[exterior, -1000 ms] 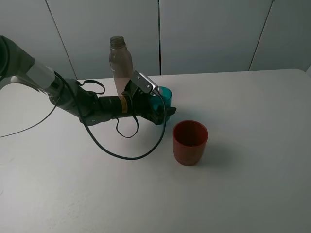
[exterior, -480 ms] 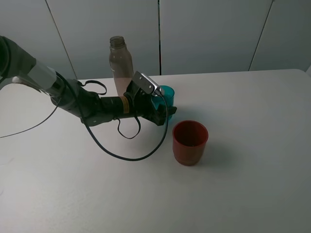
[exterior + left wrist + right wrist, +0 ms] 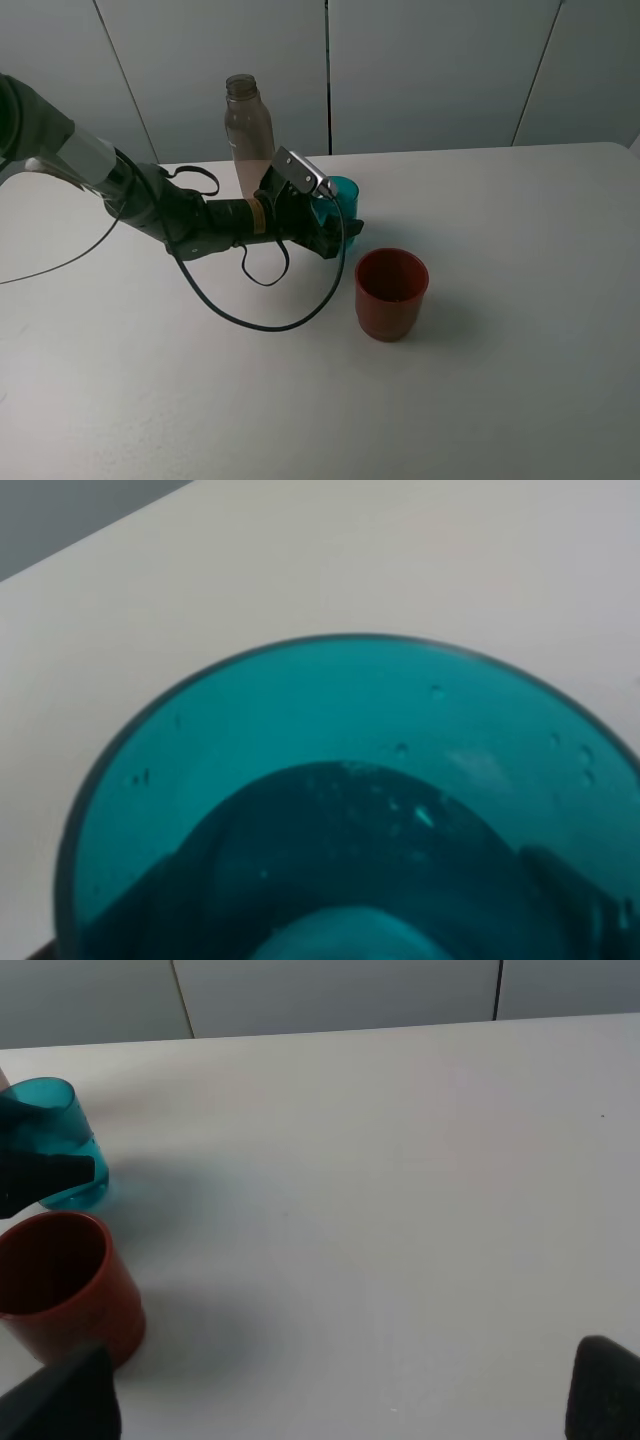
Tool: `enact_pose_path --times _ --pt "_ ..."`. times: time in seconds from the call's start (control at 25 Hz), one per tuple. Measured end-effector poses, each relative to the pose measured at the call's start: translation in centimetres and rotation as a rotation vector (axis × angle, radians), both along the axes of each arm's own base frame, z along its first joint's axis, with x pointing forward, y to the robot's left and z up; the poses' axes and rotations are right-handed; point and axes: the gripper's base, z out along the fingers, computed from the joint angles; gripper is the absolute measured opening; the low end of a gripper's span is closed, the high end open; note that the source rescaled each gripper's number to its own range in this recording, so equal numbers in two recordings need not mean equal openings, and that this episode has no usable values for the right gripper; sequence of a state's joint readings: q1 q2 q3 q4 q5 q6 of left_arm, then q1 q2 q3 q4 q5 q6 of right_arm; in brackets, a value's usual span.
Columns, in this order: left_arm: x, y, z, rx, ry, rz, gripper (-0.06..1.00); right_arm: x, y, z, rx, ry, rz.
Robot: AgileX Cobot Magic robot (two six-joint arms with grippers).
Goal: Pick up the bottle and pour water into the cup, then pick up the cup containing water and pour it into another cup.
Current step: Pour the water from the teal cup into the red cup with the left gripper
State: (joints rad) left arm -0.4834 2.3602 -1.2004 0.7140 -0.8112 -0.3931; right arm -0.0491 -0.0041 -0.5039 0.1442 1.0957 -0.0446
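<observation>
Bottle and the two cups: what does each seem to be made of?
Bottle: likely clear plastic with a brownish-grey tint and a see-through body. Teal cup: probably translucent glossy plastic; droplets show on its wall in the left wrist view. Red cup: opaque, matte-looking plastic.

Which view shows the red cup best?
Exterior high. The red cup shows whole there, upright, with its rim and inside visible and nothing in front of it. The right wrist view has the red cup cropped by the frame edge. The left wrist view shows only the teal cup.
</observation>
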Motion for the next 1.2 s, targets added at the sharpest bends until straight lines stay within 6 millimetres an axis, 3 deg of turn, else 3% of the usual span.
enact_pose_path --times 0.24,0.92,1.2 --pt "-0.3 -0.2 0.4 0.008 -0.006 -0.043 0.05 0.0 0.0 0.0 0.0 0.0 0.0" --pt "-0.7 -0.6 6.3 0.014 -0.098 -0.144 0.05 0.0 0.0 0.0 0.0 0.0 0.0" --pt "-1.3 -1.0 7.2 0.108 -0.134 -0.194 0.05 0.0 0.0 0.0 0.0 0.0 0.0"
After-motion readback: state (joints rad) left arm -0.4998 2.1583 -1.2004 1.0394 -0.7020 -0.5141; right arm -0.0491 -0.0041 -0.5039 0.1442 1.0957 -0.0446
